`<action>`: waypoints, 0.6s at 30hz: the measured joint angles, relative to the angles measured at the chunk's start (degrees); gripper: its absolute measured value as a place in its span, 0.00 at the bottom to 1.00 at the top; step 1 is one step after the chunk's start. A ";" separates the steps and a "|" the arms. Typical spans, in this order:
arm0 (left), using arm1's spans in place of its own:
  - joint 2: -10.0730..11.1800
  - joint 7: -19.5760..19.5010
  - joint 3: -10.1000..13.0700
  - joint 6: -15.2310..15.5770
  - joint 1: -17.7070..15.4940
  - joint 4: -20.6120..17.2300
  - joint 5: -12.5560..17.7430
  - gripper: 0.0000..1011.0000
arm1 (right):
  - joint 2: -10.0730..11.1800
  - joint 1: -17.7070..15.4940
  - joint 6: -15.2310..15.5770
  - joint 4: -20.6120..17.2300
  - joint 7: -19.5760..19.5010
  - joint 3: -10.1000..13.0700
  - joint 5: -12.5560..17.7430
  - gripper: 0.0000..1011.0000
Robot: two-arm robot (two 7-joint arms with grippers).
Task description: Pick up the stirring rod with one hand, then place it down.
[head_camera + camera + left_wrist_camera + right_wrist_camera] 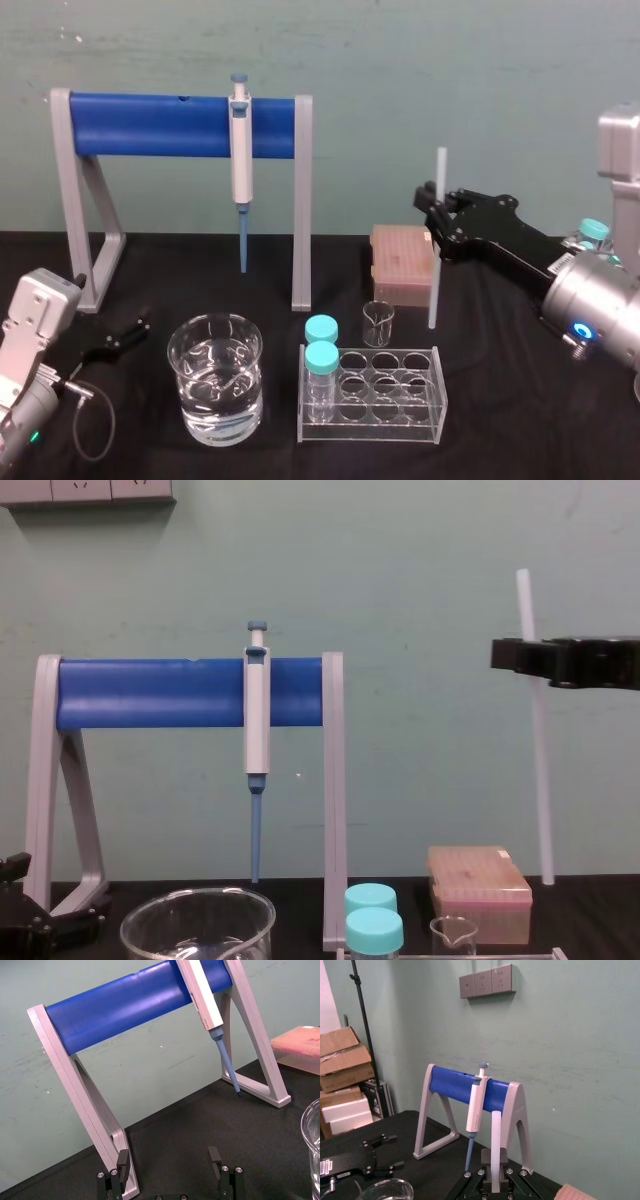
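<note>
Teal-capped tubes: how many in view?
3. In the clear rack's left end: front tube, rear tube. Third tube at far right, partly behind the right arm. Others may be hidden.

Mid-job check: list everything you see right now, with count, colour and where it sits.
stirring rod: 1, white translucent, held upright in the right gripper
pipette: 1, grey-white with blue tip, hanging on the stand's bar
stand: 1, grey legs and blue bar, back left
large beaker: 1, clear, holding water, front left
small beaker: 1, clear, behind the rack
rack: 1, clear, front centre
capped tubes: 2, teal caps, at the rack's left end
tip box: 1, pinkish, behind the small beaker
vial: 1, teal cap, far right
table: 1, black
left gripper: black, fingers open, low at left
right gripper: black, fingers shut on the rod, raised at right
</note>
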 joint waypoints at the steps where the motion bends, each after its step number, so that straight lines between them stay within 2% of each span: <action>1: 0.00 0.00 0.00 0.00 0.00 0.00 0.00 0.99 | 0.19 -0.52 -1.04 0.11 0.14 0.26 -0.28 0.08; 11: 0.00 0.00 0.00 0.00 0.00 0.00 0.00 0.99 | 0.30 -3.17 -6.41 1.56 2.03 1.17 -1.91 0.08; 18: 0.00 0.00 0.00 0.00 0.00 0.00 0.00 0.99 | -0.83 -4.24 -10.09 4.11 4.02 1.35 -2.53 0.08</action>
